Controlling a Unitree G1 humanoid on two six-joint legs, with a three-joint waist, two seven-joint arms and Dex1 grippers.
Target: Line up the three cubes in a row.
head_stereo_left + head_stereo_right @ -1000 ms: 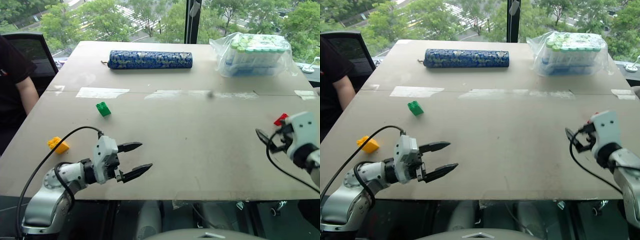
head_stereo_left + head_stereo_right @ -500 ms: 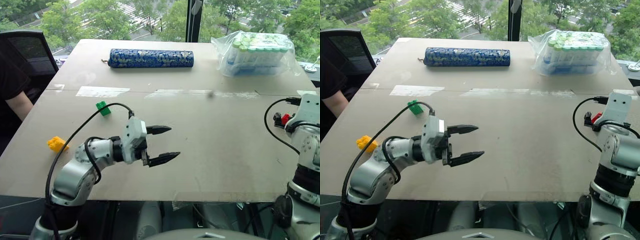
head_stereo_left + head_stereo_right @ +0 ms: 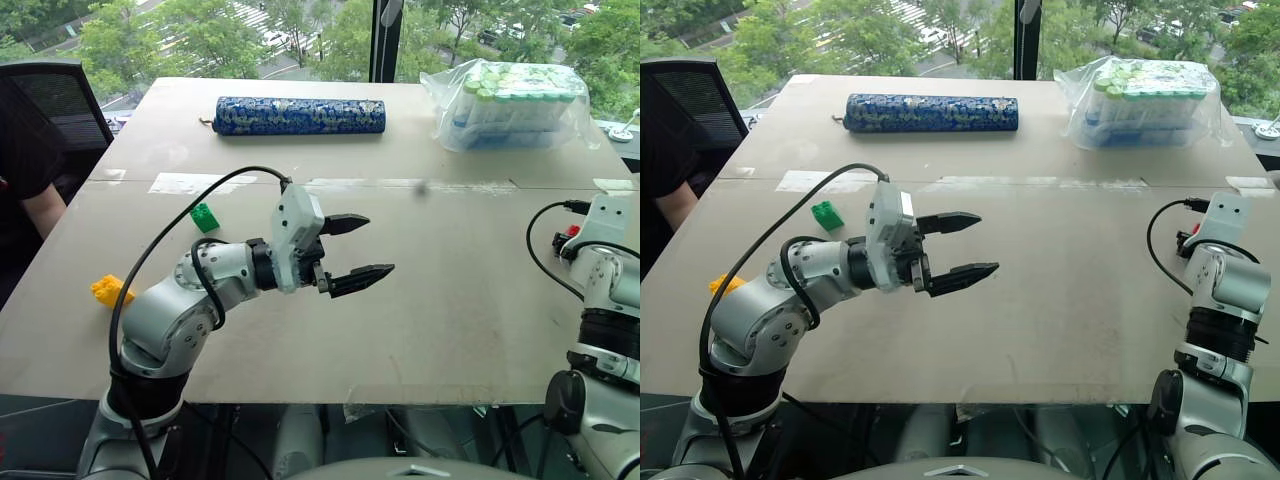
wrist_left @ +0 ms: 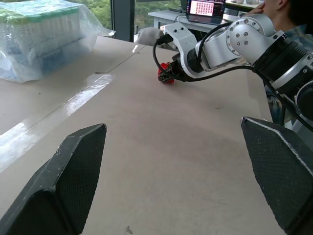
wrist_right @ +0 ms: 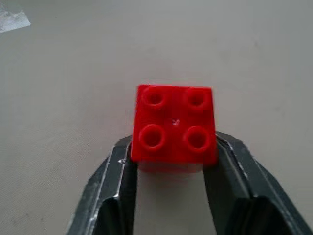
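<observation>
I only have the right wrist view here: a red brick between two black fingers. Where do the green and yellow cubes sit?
Observer: Both lie on the robot's left side of the table: the green cube farther out, the yellow cube nearer, by the left edge, well apart.
Operator: Is the left hand holding either?
Observer: No. The left hand hangs open and empty over the middle of the table, pointing toward the right.
Operator: Where is my red one relative to those?
Observer: By the table's right edge, in the right hand, so the red cube is across the table from both.
</observation>
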